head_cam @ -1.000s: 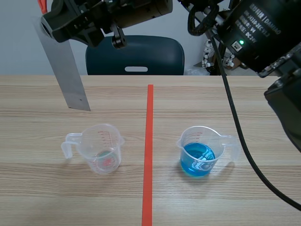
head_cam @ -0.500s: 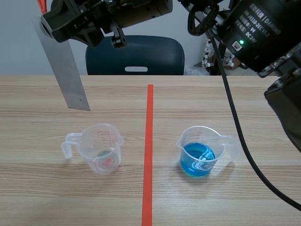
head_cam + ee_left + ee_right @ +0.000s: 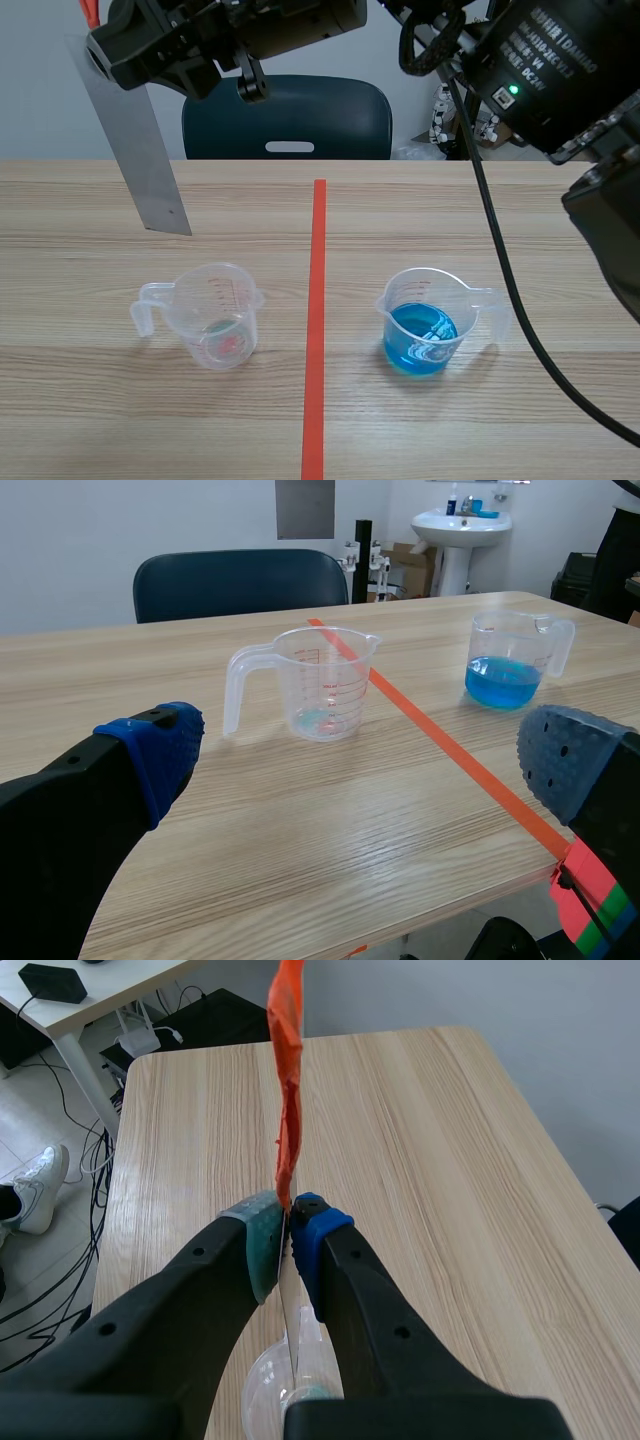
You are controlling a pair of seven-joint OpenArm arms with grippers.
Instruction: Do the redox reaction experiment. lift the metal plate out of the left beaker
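The metal plate, a long grey strip with an orange tab at its top, hangs in the air above and behind the left beaker. My right gripper comes across the top of the scene view and is shut on the plate's upper end. In the right wrist view the plate shows edge-on between the pads of my right gripper, with the left beaker far below. That beaker is clear with a reddish trace at its bottom. My left gripper is open, low in front of the left beaker.
A right beaker with blue liquid stands right of the red tape line; the left wrist view shows this beaker too. A dark chair stands behind the table's far edge. A black cable hangs over the right side.
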